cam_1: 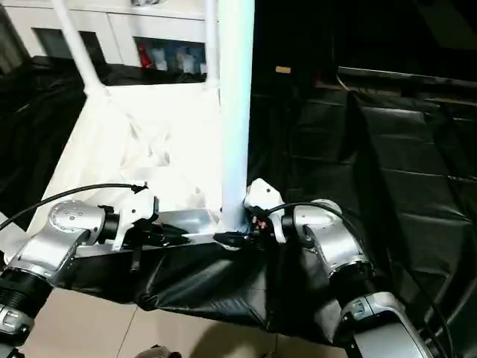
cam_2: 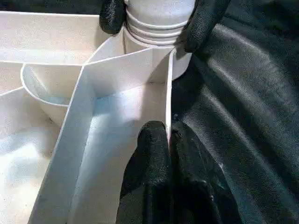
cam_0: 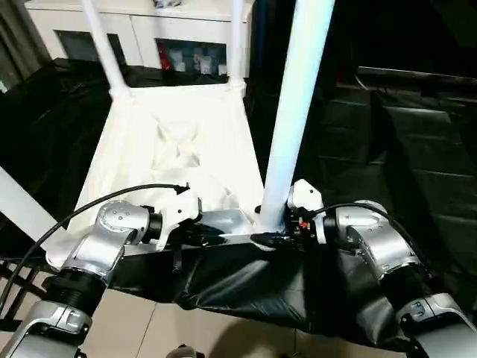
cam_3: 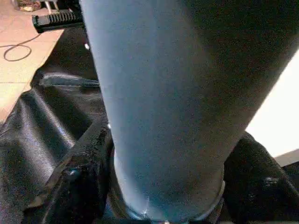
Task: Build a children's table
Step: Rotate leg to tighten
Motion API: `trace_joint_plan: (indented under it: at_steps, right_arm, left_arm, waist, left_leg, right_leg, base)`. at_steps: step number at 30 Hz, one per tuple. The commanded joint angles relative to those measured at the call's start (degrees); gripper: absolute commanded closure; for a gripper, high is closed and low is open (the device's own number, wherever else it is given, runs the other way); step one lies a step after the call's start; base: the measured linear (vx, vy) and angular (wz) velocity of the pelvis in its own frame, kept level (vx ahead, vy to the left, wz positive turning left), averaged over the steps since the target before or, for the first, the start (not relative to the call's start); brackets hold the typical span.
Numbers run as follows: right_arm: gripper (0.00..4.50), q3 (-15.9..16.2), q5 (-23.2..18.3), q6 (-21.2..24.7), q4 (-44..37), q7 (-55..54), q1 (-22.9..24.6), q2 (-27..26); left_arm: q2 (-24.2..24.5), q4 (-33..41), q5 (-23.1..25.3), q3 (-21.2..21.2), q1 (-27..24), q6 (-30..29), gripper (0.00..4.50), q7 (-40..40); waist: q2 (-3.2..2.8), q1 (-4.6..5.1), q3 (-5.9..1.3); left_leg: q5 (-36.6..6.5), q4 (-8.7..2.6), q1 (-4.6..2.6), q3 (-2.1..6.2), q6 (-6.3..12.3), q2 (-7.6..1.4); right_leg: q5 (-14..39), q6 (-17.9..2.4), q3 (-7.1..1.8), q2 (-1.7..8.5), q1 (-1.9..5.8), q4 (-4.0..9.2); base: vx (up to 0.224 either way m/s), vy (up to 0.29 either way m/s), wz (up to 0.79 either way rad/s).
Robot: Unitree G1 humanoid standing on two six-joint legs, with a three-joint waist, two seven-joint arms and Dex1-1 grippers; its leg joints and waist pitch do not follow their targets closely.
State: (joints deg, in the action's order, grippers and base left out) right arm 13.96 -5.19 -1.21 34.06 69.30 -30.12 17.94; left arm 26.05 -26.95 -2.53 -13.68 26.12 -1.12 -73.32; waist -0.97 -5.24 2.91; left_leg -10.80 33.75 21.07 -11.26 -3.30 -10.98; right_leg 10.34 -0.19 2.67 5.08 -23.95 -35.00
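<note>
The white tabletop lies upside down on a black sheet, ribs facing up. Two thin legs stand in its far corner sockets. A thick white leg rises from the near right corner socket. My right gripper is shut on the ribbed foot of this leg, one black finger on each side. My left gripper is shut on the thin near rim wall of the tabletop, just left of that socket. Another white leg slants at the near left.
A white cabinet with glass doors stands behind the tabletop. Black sheeting covers the surface to the right and hangs over the near edge. Tiled floor shows below.
</note>
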Motion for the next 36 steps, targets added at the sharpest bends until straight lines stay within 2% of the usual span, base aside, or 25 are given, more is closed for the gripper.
trace_joint_plan:
  at_steps: [1,5,7,10,15,16,17,18,20,21,22,25,28,32,33,34,36]
  right_arm:
    - [1.73,1.3,-1.2,0.3,-0.2,2.6,-0.7,-0.5]
    - [1.79,1.3,-1.3,0.1,0.3,4.0,-0.5,-0.7]
    - [1.81,1.1,-1.8,0.4,-0.1,4.8,-0.3,-0.6]
    - [1.81,1.1,-1.3,-0.6,0.6,4.6,-0.4,-0.4]
    - [1.81,0.0,-1.6,-1.4,-0.1,1.8,0.7,-1.5]
    - [1.81,-0.5,-1.4,-1.9,-0.1,-0.1,0.9,-2.1]
    - [1.81,-2.3,-1.2,-2.7,0.2,-5.7,1.5,-4.1]
    - [1.81,-2.3,-1.2,-2.7,0.2,-5.7,1.5,-4.1]
    - [1.81,-4.3,-0.7,-1.3,0.9,-14.3,2.1,-7.1]
    - [1.82,-4.9,-0.3,-0.7,1.1,-17.3,2.3,-8.2]
    - [1.82,-5.5,0.5,-0.4,1.1,-22.7,3.2,-10.5]
    - [1.82,-6.8,2.4,0.0,1.3,-34.3,5.2,-15.8]
    - [1.83,-8.4,3.2,1.9,2.7,-44.6,5.2,-21.2]
    - [1.83,-8.1,3.6,1.1,2.8,-46.9,4.3,-24.1]
    - [1.48,-8.3,3.3,1.1,2.8,-46.9,4.1,-24.2]
    - [1.48,-8.7,2.8,1.3,2.5,-46.6,4.0,-24.2]
    - [1.13,-8.8,2.5,1.3,1.7,-44.9,3.9,-23.2]
  left_arm:
    - [-0.9,0.3,-2.1,0.4,0.7,0.6,4.5,0.2]
    - [-0.9,0.0,-2.2,0.8,0.3,0.2,4.5,0.3]
    - [-0.9,0.0,-2.4,0.8,0.3,0.0,4.5,0.1]
    - [-1.2,-0.3,-2.2,0.8,0.6,0.1,4.5,0.3]
    - [-2.7,-1.1,-1.5,1.9,1.0,0.9,4.5,4.5]
    - [-3.3,-1.7,-0.9,2.1,1.3,1.3,4.5,6.5]
    - [-5.0,-2.8,1.0,2.4,2.0,1.5,4.5,11.9]
    - [-5.0,-2.8,1.0,2.4,2.0,1.5,4.5,11.9]
    - [-7.0,-3.6,3.2,2.2,2.8,0.1,4.5,17.7]
    - [-7.7,-3.7,3.8,2.1,3.0,-0.7,4.5,19.3]
    - [-9.6,-3.5,4.2,2.2,3.3,-1.8,4.5,22.0]
    - [-13.3,-3.4,5.8,1.6,4.2,-3.5,4.5,27.5]
    - [-16.8,-3.7,7.2,1.3,4.8,-4.6,4.5,32.9]
    - [-18.8,-2.5,7.8,0.5,3.8,-4.7,4.5,34.0]
    - [-18.7,-2.2,7.9,0.3,3.6,-4.5,4.5,33.7]
    - [-18.5,-1.8,8.1,0.1,3.2,-4.4,4.5,33.3]
    - [-17.9,-1.2,7.8,0.1,2.5,-3.5,4.5,31.9]
  waist:
    - [0.13,-0.09,-3.84]
    - [0.03,-0.07,-3.8]
    - [0.23,-0.12,-3.84]
    - [0.09,-0.2,-3.87]
    - [0.13,-0.25,-3.82]
    - [0.22,-0.26,-3.72]
    - [0.38,-0.2,-3.68]
    - [0.31,-0.09,-3.65]
    - [0.27,0.33,-3.47]
    - [0.28,0.32,-3.59]
    - [0.83,0.69,-3.58]
    - [0.59,0.9,-3.36]
    - [0.48,1.13,-3.43]
    - [0.21,1.26,-3.63]
    - [0.15,1.25,-3.64]
    - [0.07,1.34,-3.61]
    - [0.0,1.43,-3.65]
  left_leg:
    - [-10.7,-3.72,-0.59,0.67,3.05,-2.19]
    - [-10.9,-3.72,-0.57,0.67,2.96,-2.18]
    - [-10.8,-3.7,-0.57,0.67,2.99,-2.18]
    - [-10.5,-3.67,-0.59,0.68,3.08,-2.19]
    - [-10.8,-3.65,-0.55,0.67,3.19,-2.16]
    - [-11.3,-3.73,-0.57,0.68,2.89,-2.2]
    - [-12.0,-3.79,-0.64,0.67,2.52,-2.15]
    - [-12.2,-3.85,-0.63,0.75,2.19,-2.18]
    - [-13.2,-4.12,-0.67,0.86,0.96,-2.06]
    - [-13.4,-4.1,-0.76,0.98,0.63,-2.02]
    - [-12.7,-4.17,-0.53,0.95,0.33,-2.0]
    - [-14.1,-4.31,-0.72,1.0,0.02,-1.86]
    - [-13.6,-4.35,-0.63,0.99,0.3,-1.75]
    - [-14.3,-4.34,-0.55,1.07,0.93,-1.64]
    - [-14.3,-4.33,-0.57,1.05,1.07,-1.66]
    - [-14.4,-4.37,-0.46,1.08,1.26,-1.65]
    - [-14.4,-4.4,-0.39,1.1,1.39,-1.68]
  right_leg:
    - [5.6,-15.7,-1.95,2.75,3.26,3.2]
    - [6.2,-15.6,-1.95,2.74,3.22,3.26]
    - [6.1,-15.6,-1.94,2.75,3.27,3.22]
    - [6.0,-15.6,-1.93,2.78,3.23,3.18]
    - [6.3,-15.6,-1.92,2.8,3.23,3.25]
    - [7.5,-15.3,-1.98,2.86,3.18,3.42]
    - [9.1,-14.7,-2.04,2.86,3.13,3.64]
    - [9.7,-14.5,-2.09,2.92,3.1,3.65]
    - [12.7,-13.4,-2.16,2.97,2.97,4.06]
    - [13.4,-13.0,-2.11,3.06,3.05,4.05]
    - [13.5,-12.3,-2.15,2.98,3.19,4.07]
    - [18.0,-10.4,-2.28,3.04,2.74,4.67]
    - [17.3,-9.8,-2.3,2.88,2.64,4.72]
    - [17.3,-9.3,-2.21,2.88,2.68,4.86]
    - [17.0,-9.3,-2.23,2.9,2.66,4.89]
    - [16.3,-9.5,-2.2,2.84,2.67,4.84]
    - [15.5,-9.6,-2.17,2.84,2.78,4.74]
  base:
    - [0.0,0.0,0.0]
    - [0.0,0.0,0.0]
    - [0.0,0.0,0.0]
    - [0.0,0.0,0.0]
    - [0.0,0.0,0.0]
    - [0.0,0.0,0.0]
    - [0.0,0.0,0.0]
    - [0.0,0.0,0.0]
    - [0.0,0.0,0.0]
    - [0.0,0.0,0.0]
    - [0.0,0.0,0.0]
    - [0.0,0.0,0.0]
    - [0.0,0.0,0.0]
    - [0.0,0.0,0.0]
    - [0.0,0.0,0.0]
    - [0.0,0.0,0.0]
    - [0.0,0.0,0.0]
